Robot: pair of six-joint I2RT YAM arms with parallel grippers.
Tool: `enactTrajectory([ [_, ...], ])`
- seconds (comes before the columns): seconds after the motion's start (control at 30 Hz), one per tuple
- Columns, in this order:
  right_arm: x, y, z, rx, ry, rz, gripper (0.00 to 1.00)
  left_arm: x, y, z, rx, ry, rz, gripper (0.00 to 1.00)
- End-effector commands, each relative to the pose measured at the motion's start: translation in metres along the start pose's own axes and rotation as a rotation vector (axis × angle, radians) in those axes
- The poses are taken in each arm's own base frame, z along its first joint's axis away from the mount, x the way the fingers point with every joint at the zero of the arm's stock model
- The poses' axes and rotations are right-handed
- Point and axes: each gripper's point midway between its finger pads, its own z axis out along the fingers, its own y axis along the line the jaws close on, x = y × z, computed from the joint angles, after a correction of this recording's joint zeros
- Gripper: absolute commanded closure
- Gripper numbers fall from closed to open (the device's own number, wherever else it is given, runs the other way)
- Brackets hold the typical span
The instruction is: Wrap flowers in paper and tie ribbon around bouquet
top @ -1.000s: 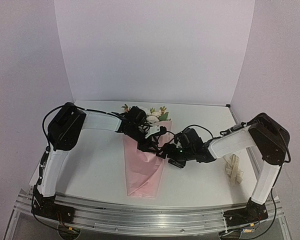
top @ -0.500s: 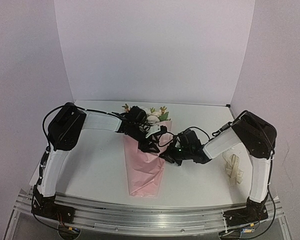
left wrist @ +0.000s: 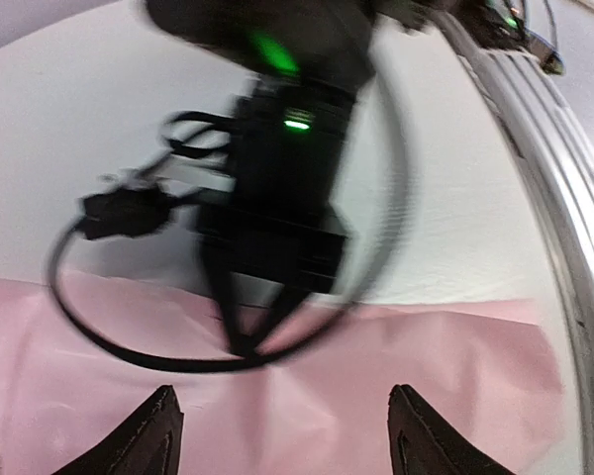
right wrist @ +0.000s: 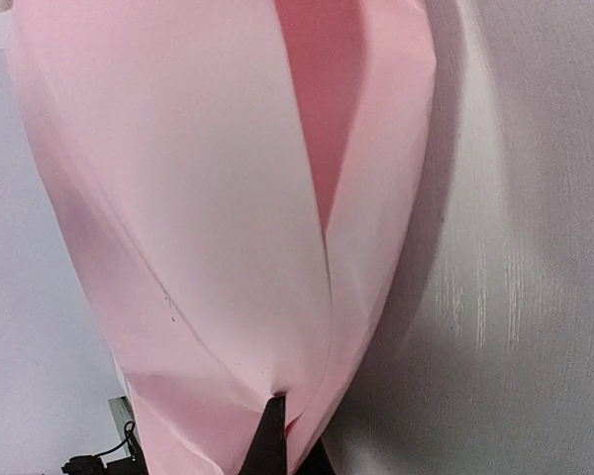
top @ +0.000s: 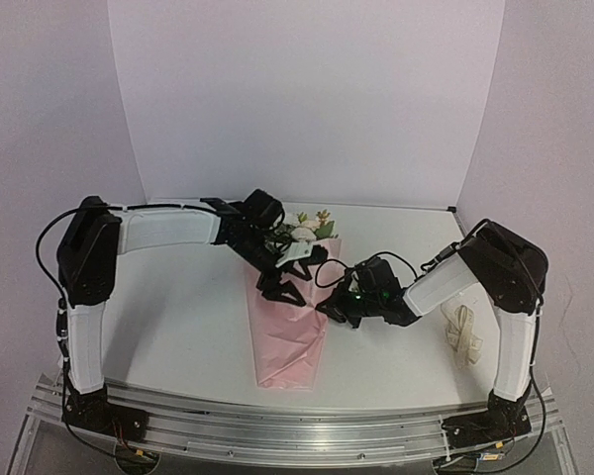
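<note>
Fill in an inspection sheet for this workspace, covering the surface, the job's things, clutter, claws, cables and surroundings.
Surface: flat white table top.
Job's things: tapering light pink paper cone lies flat, narrow end towards the arm bases. Pale pink and white artificial blooms with green leaves show at its far end. Narrow cream-beige fabric ribbon lies loose on the right, apart from the cone.
Clutter: nothing seen.
Claws: left claw is open above the paper, holding nothing. Right claw is shut on the cone's right edge.
Cables: black cable loop hangs at the right wrist, over the paper.
Surroundings: plain white backdrop panels; grey metal rail along the near edge.
</note>
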Motion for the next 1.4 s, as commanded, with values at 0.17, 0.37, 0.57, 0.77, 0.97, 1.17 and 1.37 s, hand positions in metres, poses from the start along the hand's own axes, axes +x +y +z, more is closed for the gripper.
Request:
enactTrajectory([
  [0.17, -0.009, 0.004, 0.004, -0.016, -0.035, 0.032, 1.00, 0.057, -0.110, 0.043, 0.058, 0.152, 0.161, 0.19],
  [0.37, -0.010, 0.008, 0.005, -0.030, -0.030, 0.026, 0.93, 0.086, -0.124, 0.067, 0.062, 0.211, 0.186, 0.20],
  [0.57, -0.024, 0.016, 0.001, -0.048, -0.067, 0.013, 0.55, 0.114, -0.157, 0.065, 0.176, 0.252, 0.262, 0.23],
  [0.77, -0.048, 0.014, 0.001, -0.029, -0.102, 0.008, 0.56, 0.125, -0.171, 0.063, 0.224, 0.269, 0.340, 0.24],
  [0.97, -0.056, 0.011, 0.008, -0.010, -0.097, -0.003, 0.83, 0.142, -0.190, 0.058, 0.294, 0.311, 0.433, 0.24],
  [1.17, -0.055, 0.010, 0.015, -0.013, -0.077, -0.001, 1.00, 0.154, -0.210, 0.057, 0.366, 0.322, 0.497, 0.22],
  [1.37, -0.058, 0.017, 0.006, 0.011, -0.077, -0.037, 0.76, 0.159, -0.219, 0.058, 0.404, 0.314, 0.497, 0.20],
])
